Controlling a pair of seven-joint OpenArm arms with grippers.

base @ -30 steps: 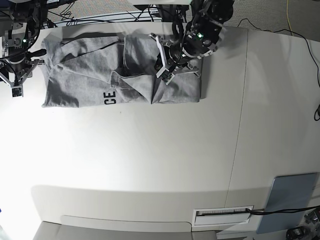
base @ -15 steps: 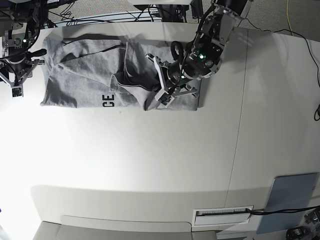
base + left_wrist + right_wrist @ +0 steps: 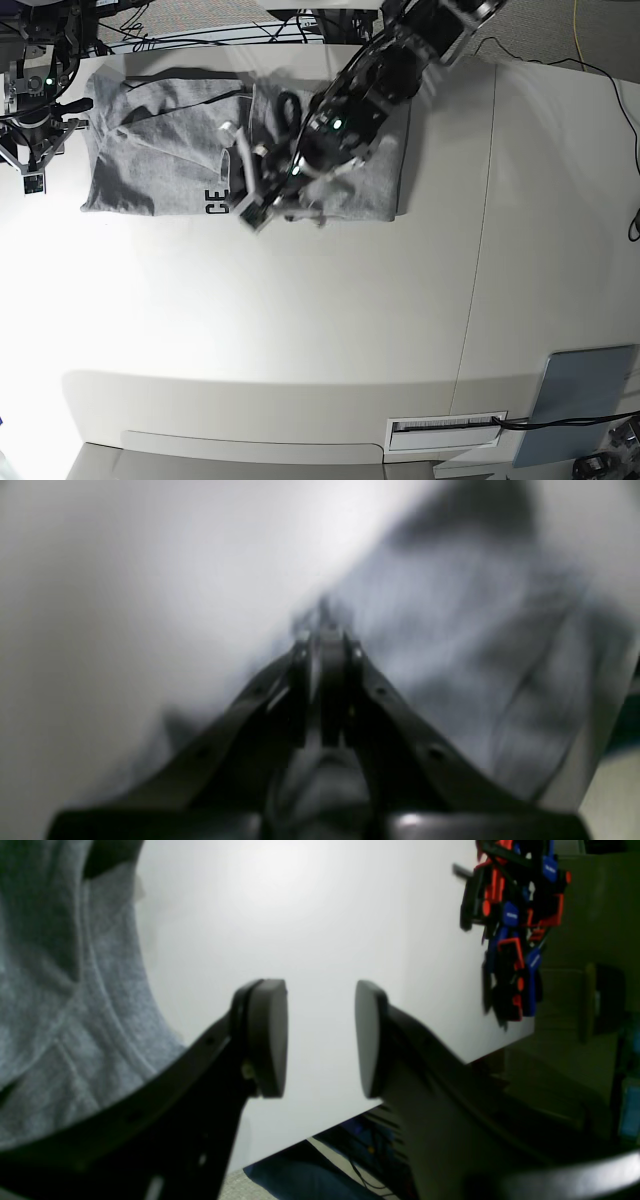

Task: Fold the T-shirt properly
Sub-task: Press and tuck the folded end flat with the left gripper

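The heather-grey T-shirt (image 3: pixel 150 140) lies crumpled at the back left of the white table, with black letters "CE" (image 3: pixel 215 200) at its front edge. My left gripper (image 3: pixel 252 210) reaches across it to that front edge, motion-blurred. In the left wrist view its jaws (image 3: pixel 325 625) are shut, with a pinch of grey cloth (image 3: pixel 450 630) at the tips. My right gripper (image 3: pixel 35 150) hovers just off the shirt's left edge. It stands open (image 3: pixel 320 1040) over bare table with nothing between its pads, and shirt fabric (image 3: pixel 50 990) lies to one side.
A flat grey-blue pad (image 3: pixel 578 400) lies at the front right corner, with a white labelled slot (image 3: pixel 445 428) beside it. Cables run along the back edge. A cluster of red and blue clamps (image 3: pixel 510 930) sits at the table edge near the right gripper.
The left arm swept from the shirt's right part leftward and forward to near the lettering, dragging a fold of fabric with it. The right arm stayed still.
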